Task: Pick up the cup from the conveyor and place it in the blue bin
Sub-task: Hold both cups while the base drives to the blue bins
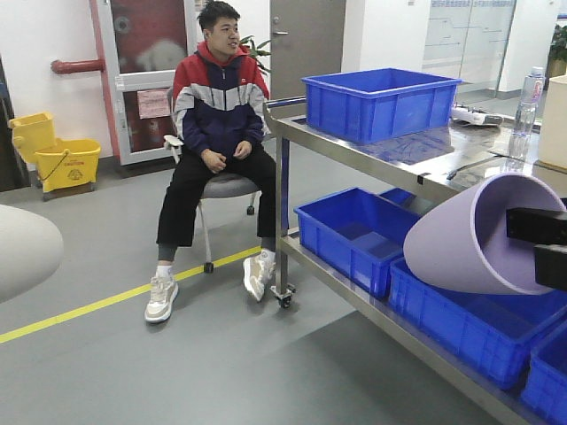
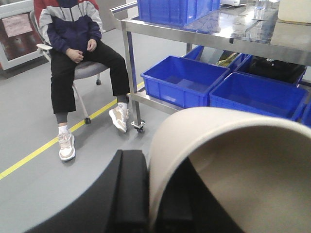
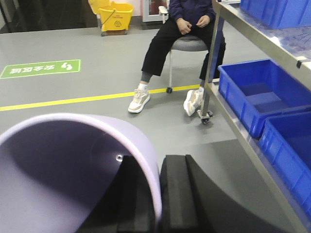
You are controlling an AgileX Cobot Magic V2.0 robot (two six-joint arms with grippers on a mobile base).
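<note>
My left gripper [image 2: 158, 167] is shut on the wall of a cream cup [image 2: 243, 160], one finger outside and one inside the rim. That cream cup [image 1: 22, 248] also pokes in at the left edge of the front view. My right gripper [image 3: 154, 167] is shut the same way on the rim of a lavender cup [image 3: 58, 165]. In the front view the lavender cup [image 1: 469, 235] lies tilted, mouth to the right, on the right gripper [image 1: 529, 243]. The conveyor is out of view. Several blue crates stand on a steel cart; I cannot tell which, if any, is the blue bin.
The steel cart [image 1: 354, 146] fills the right side, with one blue crate [image 1: 381, 102] on top and more [image 1: 354, 235] on its lower shelf. A man [image 1: 217, 97] sits on a chair left of it. A yellow mop bucket [image 1: 62, 159] stands far left. A water bottle [image 1: 530, 93] stands on the cart.
</note>
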